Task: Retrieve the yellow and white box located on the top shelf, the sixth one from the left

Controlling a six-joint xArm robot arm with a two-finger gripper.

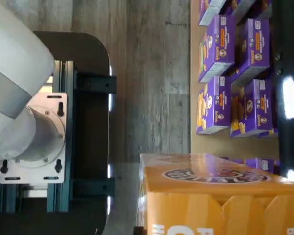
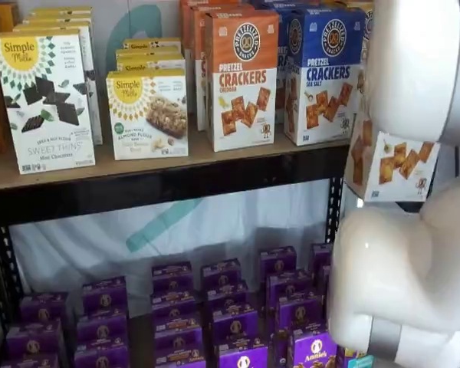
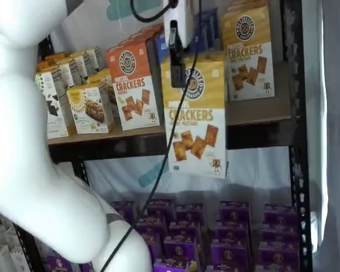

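The gripper [image 3: 177, 54] is clamped on one yellow and white box [image 3: 196, 119], a tall cardboard carton hanging clear in front of the top shelf [image 3: 255, 116]. Behind stand rows of orange, blue and yellow cartons [image 3: 249, 54].

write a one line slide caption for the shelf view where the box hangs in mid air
Gripper holds the tall yellow and white cracker box by its top, clear of the tan wooden top shelf.

Glossy white rounded arm [image 3: 28, 170], white gripper [image 3: 177, 71] body, black finger, black cable [image 3: 164, 153] trailing alongside.
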